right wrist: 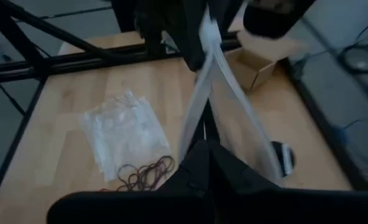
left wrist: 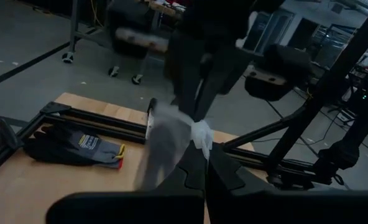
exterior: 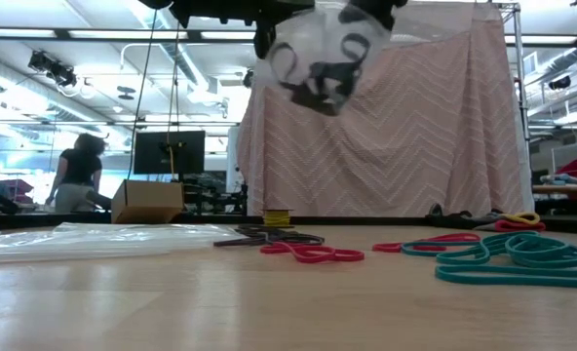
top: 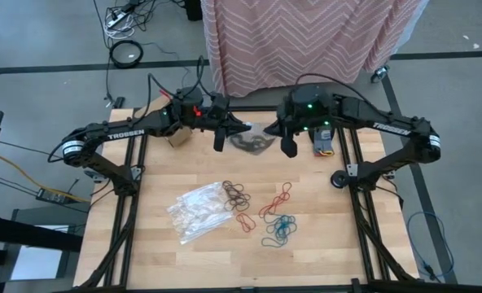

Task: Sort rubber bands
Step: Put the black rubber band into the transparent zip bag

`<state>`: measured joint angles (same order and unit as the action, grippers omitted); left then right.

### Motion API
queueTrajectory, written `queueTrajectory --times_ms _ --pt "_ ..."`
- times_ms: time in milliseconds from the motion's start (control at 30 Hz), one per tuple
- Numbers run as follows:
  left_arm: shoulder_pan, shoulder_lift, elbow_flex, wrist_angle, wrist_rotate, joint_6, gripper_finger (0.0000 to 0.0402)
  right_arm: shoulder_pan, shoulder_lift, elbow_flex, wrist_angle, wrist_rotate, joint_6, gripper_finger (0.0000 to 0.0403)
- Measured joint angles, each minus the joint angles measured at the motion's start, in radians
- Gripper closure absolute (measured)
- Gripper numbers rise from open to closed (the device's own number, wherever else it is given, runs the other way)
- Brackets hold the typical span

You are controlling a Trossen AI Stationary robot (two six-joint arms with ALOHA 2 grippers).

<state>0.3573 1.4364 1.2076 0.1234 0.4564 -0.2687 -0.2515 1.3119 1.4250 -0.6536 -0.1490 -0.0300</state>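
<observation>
Near edge of the table (top: pixel 322 252): teal rubber bands (top: pixel 278 230), a loose tangle, exact count unclear, maybe five or six loops overlapping. In the low view they (exterior: pixel 508 255) lie closest on the right side. Just beside them, toward the table middle, red rubber bands (top: pixel 267 207): roughly four or five, spread in a diagonal line, one figure-eight loop (exterior: pixel 311 253) lying apart from the rest. Left of the red ones, brown rubber bands (top: pixel 235 193): one tight pile, too tangled to count. Touching that pile on its left, clear plastic bags (top: pixel 197 212): a flat stack, number cannot be told, at least two.

Further back, above the table's far part: one clear bag (top: pixel 251 140) held in the air between both arms, with black rubber bands (exterior: pixel 320 80) inside, several, count unclear through the plastic. Left gripper (top: pixel 225 129) fingers pressed together, pinching the bag's left edge; right gripper (top: pixel 283 137) fingers pressed together, inside its open mouth. In the left wrist view the plastic (left wrist: pixel 171 134) runs out from between the closed fingers; in the right wrist view (right wrist: pixel 199 106) it passes on both sides of the closed fingers.

Far edge: one small cardboard box (top: pixel 178 138) under the left arm, one pair of dark gloves (left wrist: pixel 72 146) on the table. One small black round disc (top: pixel 337 180) by the right frame rail. Behind the table, one pink zigzag cloth (top: pixel 306 41). One person (exterior: pixel 76 174) far off in the room.
</observation>
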Motion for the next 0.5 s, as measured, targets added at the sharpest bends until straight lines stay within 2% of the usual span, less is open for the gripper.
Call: queueTrajectory --times_ms 200,500 --pt "0.0 0.0 0.0 0.001 0.0 0.001 0.0402 -0.01 -0.022 0.001 -0.037 0.083 -0.011 0.0403" --pt "0.0 0.0 0.0 0.004 0.0 0.002 0.0402 -0.013 0.029 0.001 -0.053 0.108 -0.017 0.0403"
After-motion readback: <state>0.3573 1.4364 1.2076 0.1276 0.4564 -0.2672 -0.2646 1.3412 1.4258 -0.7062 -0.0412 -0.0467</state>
